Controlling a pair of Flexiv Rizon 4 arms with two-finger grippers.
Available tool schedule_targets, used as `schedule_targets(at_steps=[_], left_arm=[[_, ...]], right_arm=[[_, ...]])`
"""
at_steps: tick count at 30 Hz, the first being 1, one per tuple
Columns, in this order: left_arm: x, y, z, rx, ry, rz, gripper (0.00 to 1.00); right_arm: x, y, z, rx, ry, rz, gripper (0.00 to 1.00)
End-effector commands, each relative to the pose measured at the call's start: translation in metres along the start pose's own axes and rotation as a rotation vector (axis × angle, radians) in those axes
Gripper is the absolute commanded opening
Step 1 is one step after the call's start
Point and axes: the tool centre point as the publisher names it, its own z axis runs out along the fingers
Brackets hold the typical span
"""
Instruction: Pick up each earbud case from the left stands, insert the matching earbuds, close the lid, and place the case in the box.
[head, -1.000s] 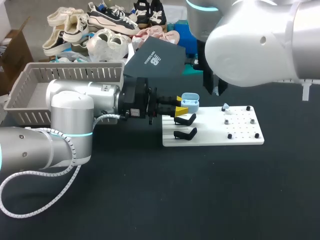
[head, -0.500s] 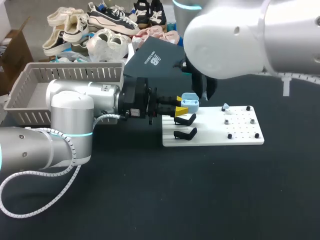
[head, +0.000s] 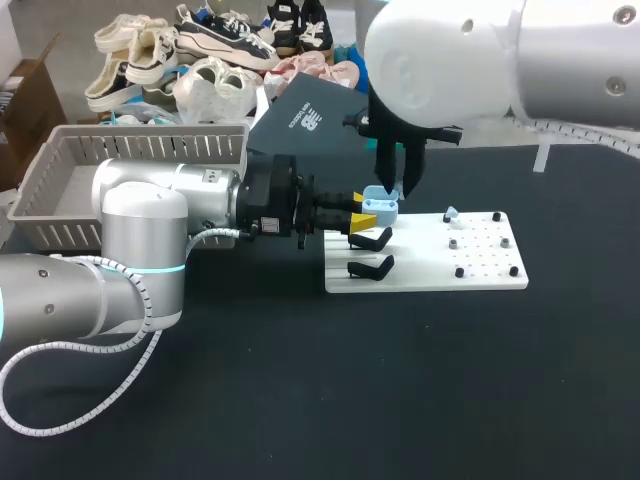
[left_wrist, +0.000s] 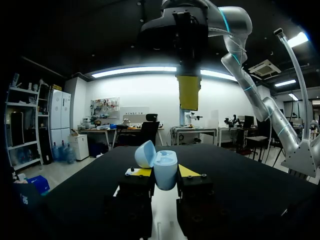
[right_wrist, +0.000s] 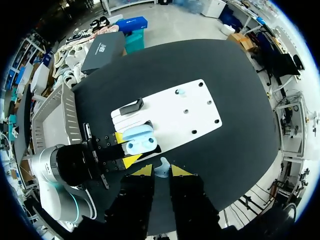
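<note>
My left end effector (left_wrist: 164, 173) is clenched on the light-blue earbud case (head: 380, 208), holding it just above the stand end of the white board (right_wrist: 176, 114) with its lid (left_wrist: 145, 154) swung open. My right end effector (right_wrist: 160, 172) hangs directly over it, pinching a small light-blue earbud (right_wrist: 161, 164) between its yellow tips. The main risk I see is misalignment on the way down. If the earbud meets the rim of its well rather than the hollow, the push could tilt the case in the left grip or squeeze the earbud out sideways onto the dark counter (head: 300, 400). I cannot tell from here which well this earbud belongs in, so it could also seat on the wrong side. The right fingers stand close to the raised lid, and a slight drift toward it could knock the lid shut early. The left tips flank the case, so a wide opening on release might strike them.
</note>
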Motion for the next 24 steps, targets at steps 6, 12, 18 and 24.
schedule_targets(at_steps=[6, 12, 18, 24], left_arm=[[0.007, 0.001, 0.002, -0.001, -0.014, 0.001, 0.00], [0.007, 0.001, 0.002, -0.001, -0.014, 0.001, 0.00], [0.007, 0.001, 0.002, -0.001, -0.014, 0.001, 0.00], [0.007, 0.001, 0.002, -0.001, -0.014, 0.001, 0.00]], right_arm=[[0.001, 0.000, -0.001, 0.002, -0.002, 0.002, 0.00], [0.001, 0.000, -0.001, 0.002, -0.002, 0.002, 0.00], [0.000, 0.008, 0.003, 0.001, 0.009, 0.057, 0.00], [-0.002, 0.013, 0.004, -0.015, 0.000, 0.067, 0.00]])
